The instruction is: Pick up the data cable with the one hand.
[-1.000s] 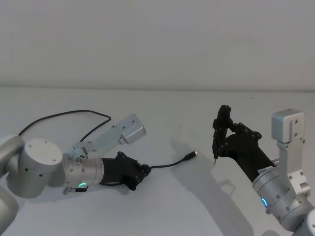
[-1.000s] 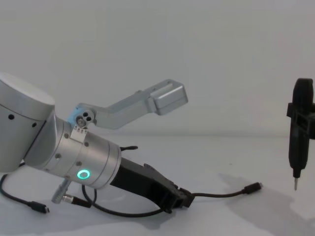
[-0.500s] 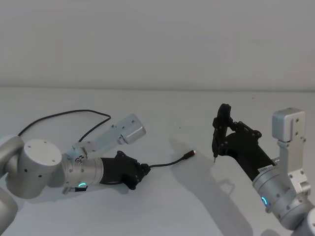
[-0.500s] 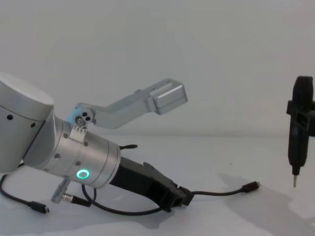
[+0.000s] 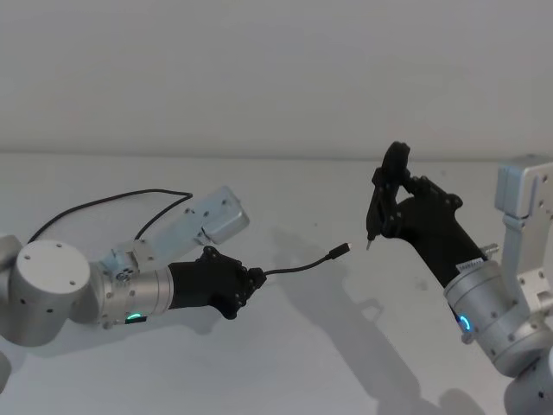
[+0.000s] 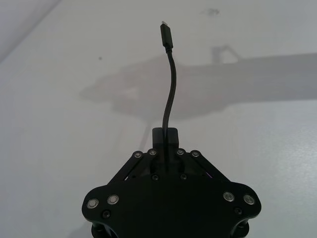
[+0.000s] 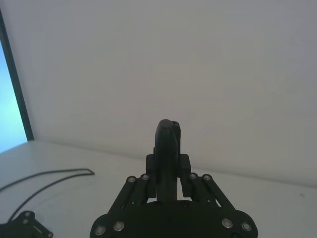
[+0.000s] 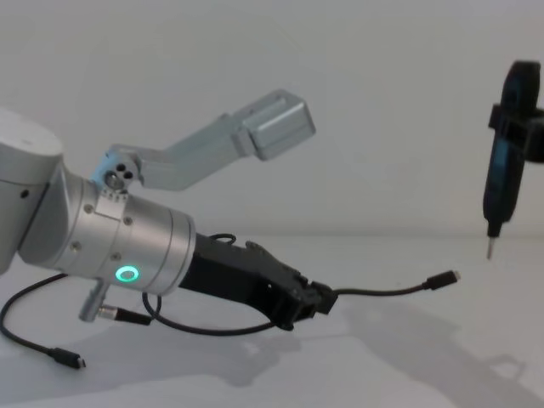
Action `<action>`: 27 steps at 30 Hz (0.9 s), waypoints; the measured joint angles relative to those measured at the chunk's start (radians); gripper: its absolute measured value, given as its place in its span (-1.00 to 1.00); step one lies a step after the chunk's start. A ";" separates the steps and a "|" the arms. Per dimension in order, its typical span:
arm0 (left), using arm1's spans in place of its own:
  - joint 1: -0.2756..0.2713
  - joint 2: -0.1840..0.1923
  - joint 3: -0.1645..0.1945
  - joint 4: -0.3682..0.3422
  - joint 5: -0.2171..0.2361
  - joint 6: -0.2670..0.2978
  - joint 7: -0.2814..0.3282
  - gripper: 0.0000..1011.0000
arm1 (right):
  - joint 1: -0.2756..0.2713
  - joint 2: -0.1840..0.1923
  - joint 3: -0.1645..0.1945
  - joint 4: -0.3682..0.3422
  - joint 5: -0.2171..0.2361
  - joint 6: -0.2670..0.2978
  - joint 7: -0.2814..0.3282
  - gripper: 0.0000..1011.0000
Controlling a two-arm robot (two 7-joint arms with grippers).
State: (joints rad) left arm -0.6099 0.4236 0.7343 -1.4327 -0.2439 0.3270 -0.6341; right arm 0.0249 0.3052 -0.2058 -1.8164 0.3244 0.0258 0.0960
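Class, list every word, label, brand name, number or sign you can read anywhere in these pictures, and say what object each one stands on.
No readable text anywhere.
A small pale label on the right arm's wrist: too small to read.
The left gripper, the data cable and the slim black tool in the right gripper carry no visible lettering.

Matt black data cable (image 8: 382, 291), smooth white table (image 5: 285, 363)

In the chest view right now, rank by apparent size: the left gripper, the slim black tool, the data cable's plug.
1. left gripper, though nearness to the camera enlarges it
2. slim black tool, held by the right gripper
3. data cable plug
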 joint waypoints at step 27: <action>0.017 0.032 -0.025 -0.061 -0.013 -0.050 -0.019 -0.92 | 0.056 -0.034 0.013 0.036 0.001 -0.014 0.033 -0.46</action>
State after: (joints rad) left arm -0.5933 0.4552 0.7090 -1.4932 -0.2572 0.2768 -0.6530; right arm 0.0808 0.2711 -0.1929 -1.7803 0.3258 0.0115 0.1289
